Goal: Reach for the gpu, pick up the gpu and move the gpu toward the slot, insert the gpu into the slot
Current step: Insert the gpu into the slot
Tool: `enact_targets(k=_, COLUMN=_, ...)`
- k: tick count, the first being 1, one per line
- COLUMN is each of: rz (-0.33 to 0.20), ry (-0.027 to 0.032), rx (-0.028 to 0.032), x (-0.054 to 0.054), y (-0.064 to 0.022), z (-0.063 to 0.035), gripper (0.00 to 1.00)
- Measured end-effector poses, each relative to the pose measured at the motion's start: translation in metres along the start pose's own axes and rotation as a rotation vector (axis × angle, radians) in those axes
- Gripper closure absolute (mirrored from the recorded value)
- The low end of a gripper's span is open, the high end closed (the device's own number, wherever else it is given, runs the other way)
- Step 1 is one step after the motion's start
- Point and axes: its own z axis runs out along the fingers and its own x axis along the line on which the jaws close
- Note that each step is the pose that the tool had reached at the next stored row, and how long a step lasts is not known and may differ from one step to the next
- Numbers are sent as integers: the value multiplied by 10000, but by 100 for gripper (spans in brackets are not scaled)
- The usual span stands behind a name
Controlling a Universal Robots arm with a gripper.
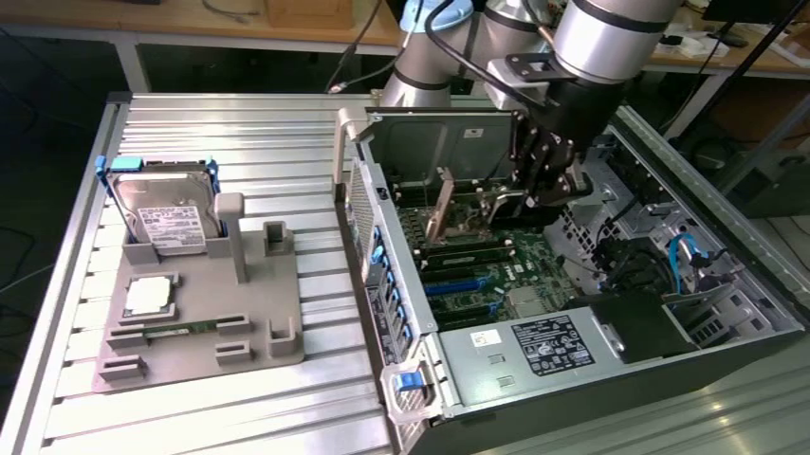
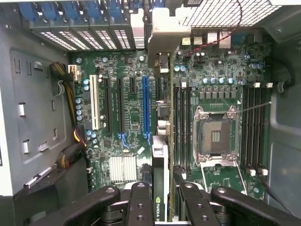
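The pincer (image 2: 162,200) is gripping the gpu (image 2: 160,157) edge-on, holding it over the motherboard (image 2: 127,117) inside the computer case (image 1: 386,284).

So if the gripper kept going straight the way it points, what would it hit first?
Likely the motherboard. The gpu in the gripper would touch first, close to the blue slot, though depth is unclear.

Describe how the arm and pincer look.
The arm has silver-grey round tubes, a pale blue joint cap and black cables draped across it. The pincer is matte black, with jointed link fingers and round pivot pins.
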Motion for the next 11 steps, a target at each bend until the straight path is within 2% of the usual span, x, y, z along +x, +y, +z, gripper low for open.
enact_targets(k=11, rz=-1, ry=-2, rx=25, x=32, y=60, z=161, gripper=73)
